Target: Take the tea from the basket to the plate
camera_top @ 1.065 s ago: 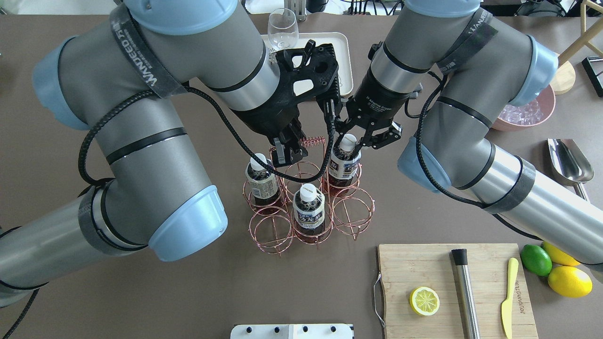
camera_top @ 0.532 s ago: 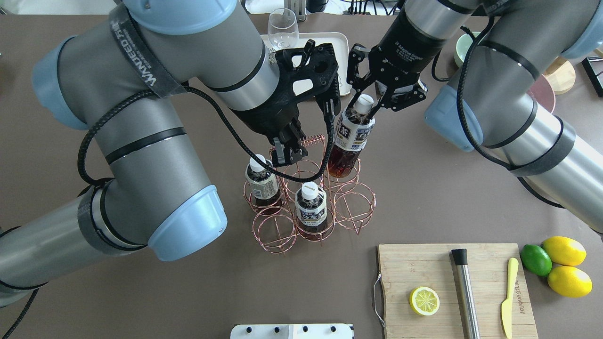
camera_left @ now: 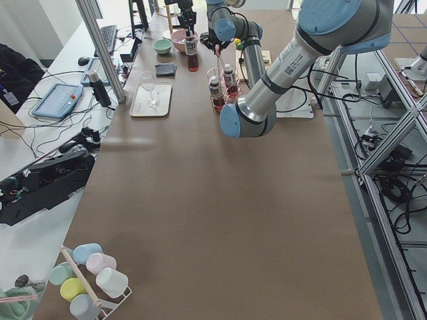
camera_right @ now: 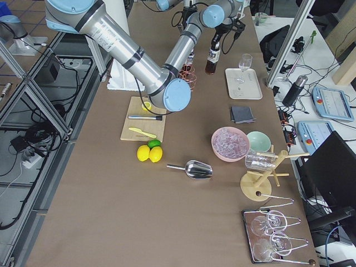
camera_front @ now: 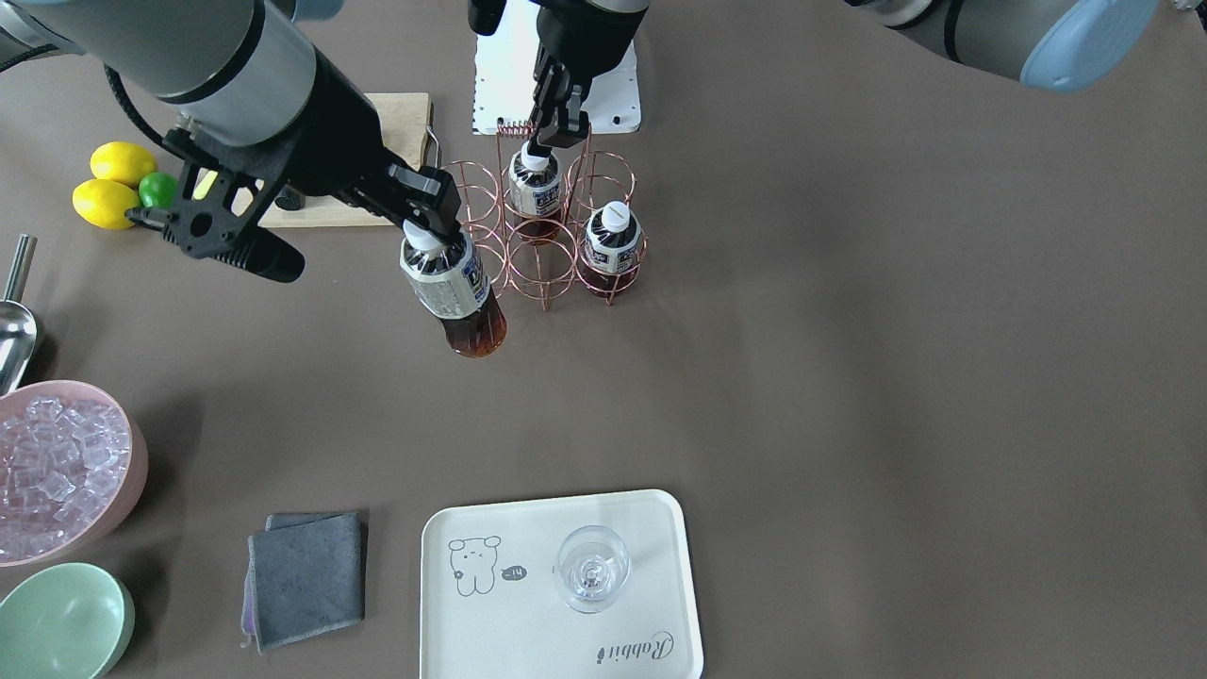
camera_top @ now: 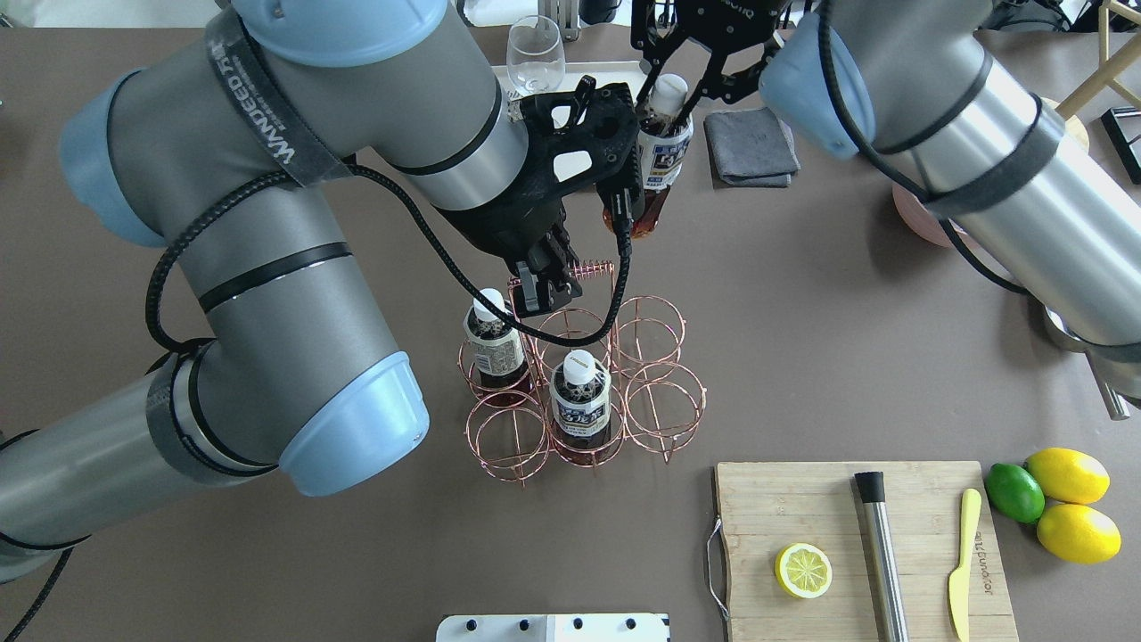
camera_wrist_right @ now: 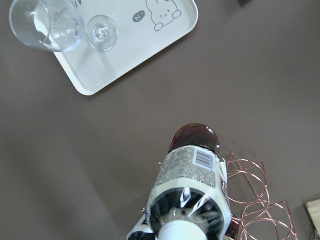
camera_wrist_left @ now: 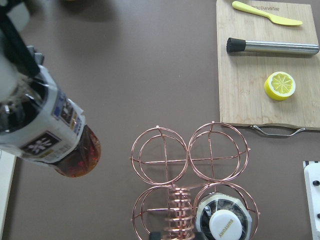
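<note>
In the front-facing view, locate the small clear plastic bottle of dark brown tea with a white screw cap (camera_front: 455,294), hanging tilted above the table, free of the rose-gold wire basket of six ring holders (camera_front: 542,273) and just beside it on the robot's right. Note the right gripper (camera_front: 426,234) clamped on the neck under the cap. Find the cream-white rectangular tray with a bear print (camera_front: 490,641) well apart on the far side, bearing a clear stemmed glass (camera_front: 591,569) on its left half. In the overhead view, confirm the left gripper (camera_top: 540,294) closed at the basket's coiled handle, apparently steadying it, and two matching bottles (camera_top: 579,406) seated in rings. In the right wrist view, check the bottle base over bare table, short of the tray. Treat the bottle as moderately heavy, stiff at neck and cap, smooth and yielding at the labelled wall. Hold at the neck, expect swing, and set down clear of the fragile glass.
</note>
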Available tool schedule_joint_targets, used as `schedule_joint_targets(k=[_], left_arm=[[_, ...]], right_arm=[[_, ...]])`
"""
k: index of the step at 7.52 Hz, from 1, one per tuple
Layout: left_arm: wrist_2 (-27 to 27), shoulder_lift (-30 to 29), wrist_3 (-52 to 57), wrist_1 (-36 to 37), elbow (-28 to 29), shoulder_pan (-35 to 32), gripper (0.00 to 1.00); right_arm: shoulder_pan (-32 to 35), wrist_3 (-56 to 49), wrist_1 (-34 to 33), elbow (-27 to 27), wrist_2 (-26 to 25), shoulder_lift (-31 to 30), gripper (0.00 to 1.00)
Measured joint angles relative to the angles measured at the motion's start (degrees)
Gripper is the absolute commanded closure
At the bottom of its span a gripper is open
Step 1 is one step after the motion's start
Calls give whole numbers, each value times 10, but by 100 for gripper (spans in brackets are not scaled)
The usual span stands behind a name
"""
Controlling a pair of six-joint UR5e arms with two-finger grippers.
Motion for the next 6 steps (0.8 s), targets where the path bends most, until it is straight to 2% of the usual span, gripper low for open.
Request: schedule_joint_targets(k=[2,3,6], left_arm=[[0,0,0,0,-1,-2,100],[0,-1,-1,1,-5,-4,100],[0,0,-2,3,-25,-10,100]], right_arm=[[18,-88,4,-139,-3,73,100],[22,-129,27,-212,-6,99,100],[25,-172,174,-399,-21,143,100]])
